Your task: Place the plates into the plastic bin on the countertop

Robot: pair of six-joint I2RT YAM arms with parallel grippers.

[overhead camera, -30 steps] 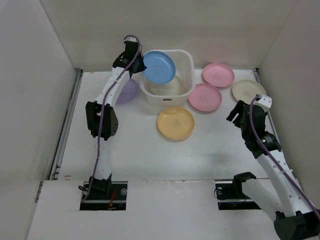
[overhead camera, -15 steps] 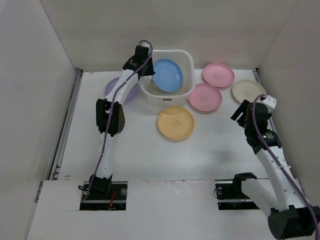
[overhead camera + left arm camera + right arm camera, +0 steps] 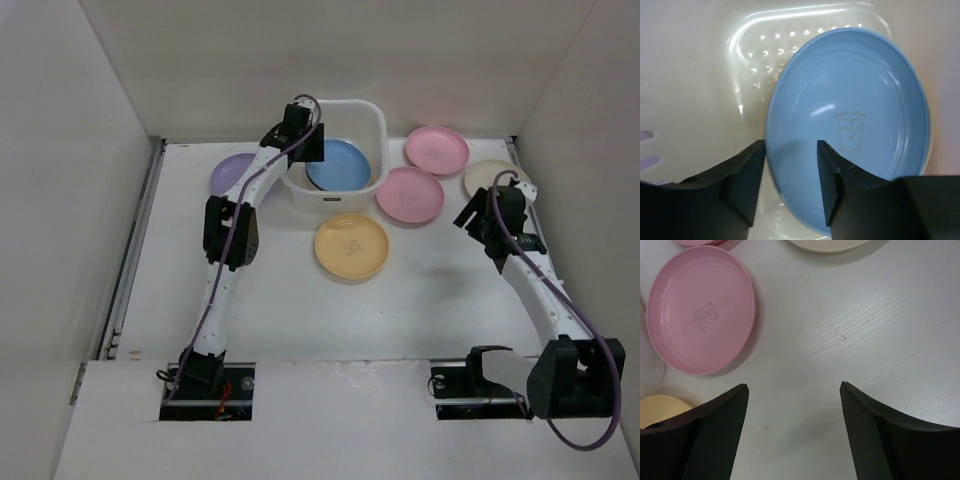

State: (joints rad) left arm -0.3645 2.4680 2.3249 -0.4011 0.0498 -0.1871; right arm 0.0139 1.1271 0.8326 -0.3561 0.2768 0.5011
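The blue plate (image 3: 342, 166) lies inside the plastic bin (image 3: 331, 200), which stands at the far middle of the countertop (image 3: 280, 300). In the left wrist view the plate faces the camera, printed bear uppermost, and covers most of the bin floor, with its right edge close to the bin wall. The left gripper (image 3: 306, 132) hangs over the bin's left rim with its fingers partly spread. The plate's left edge shows in the gap between them, but neither finger pinches it, so the gripper holds nothing. A purple plate (image 3: 231, 172) rests on the countertop just left of the bin, partly hidden behind the left arm. A yellow-orange plate (image 3: 351, 246) sits near the bin's near side. To the bin's right are the near pink plate (image 3: 410, 194) and, beyond it, the far pink plate (image 3: 437, 149), the two almost touching. The cream plate (image 3: 486, 177) lies further right, partly covered by the right arm. The right gripper (image 3: 792, 386) points down over bare countertop between the near pink plate and the cream plate, its fingers spread wide with only the white surface between them.
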